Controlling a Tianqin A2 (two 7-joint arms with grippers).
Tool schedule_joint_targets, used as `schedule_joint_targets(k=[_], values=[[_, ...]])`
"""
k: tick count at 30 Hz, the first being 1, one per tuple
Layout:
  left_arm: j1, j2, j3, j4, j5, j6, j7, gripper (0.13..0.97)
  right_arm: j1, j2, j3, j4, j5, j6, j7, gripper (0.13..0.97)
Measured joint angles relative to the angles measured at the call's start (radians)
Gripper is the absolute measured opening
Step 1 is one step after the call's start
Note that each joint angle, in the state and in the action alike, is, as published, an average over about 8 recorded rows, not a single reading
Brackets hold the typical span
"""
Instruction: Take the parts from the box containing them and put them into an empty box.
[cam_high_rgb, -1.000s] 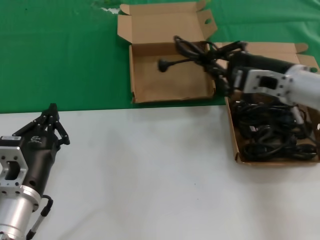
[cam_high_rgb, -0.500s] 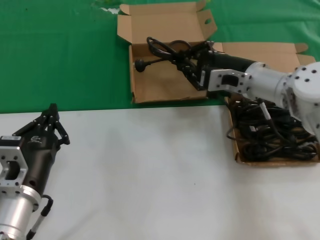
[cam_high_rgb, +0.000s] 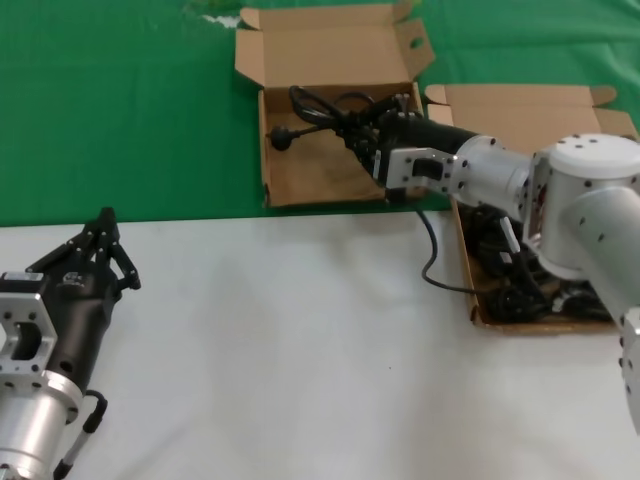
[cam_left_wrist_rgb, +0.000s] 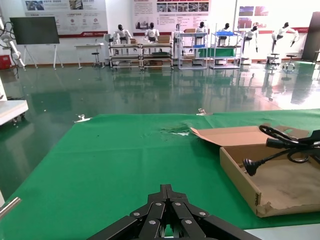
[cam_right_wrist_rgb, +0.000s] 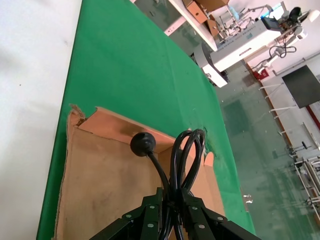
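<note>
The right gripper (cam_high_rgb: 368, 140), fingers clamped on a looped black cord (cam_high_rgb: 325, 115), holds it over the narrower box (cam_high_rgb: 320, 175) (left gripper (cam_high_rgb: 100, 245) parked, fingers closed); its trailing tail could snag the wider box (cam_high_rgb: 478, 300).

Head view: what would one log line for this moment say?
right gripper: shut on cord | over narrow box | cord tail trails to wide box | left gripper: parked, table
</note>
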Motion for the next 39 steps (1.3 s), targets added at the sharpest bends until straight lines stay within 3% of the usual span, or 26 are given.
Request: schedule_joint_targets(k=[9, 28, 39], values=[[0.0, 0.0, 0.0, 0.0, 0.0, 0.0, 0.0, 0.139, 0.03, -0.028, 0.069, -0.114, 0.045, 0.033, -0.147, 0.203], [0.0, 0.0, 0.0, 0.0, 0.0, 0.0, 0.0, 0.139, 0.03, -0.019, 0.106, -0.133, 0.05, 0.045, -0.19, 0.318], [0.0, 0.0, 0.0, 0.0, 0.0, 0.0, 0.0, 0.139, 0.041, 0.012, 0.128, -0.106, 0.061, -0.008, -0.171, 0.53]])
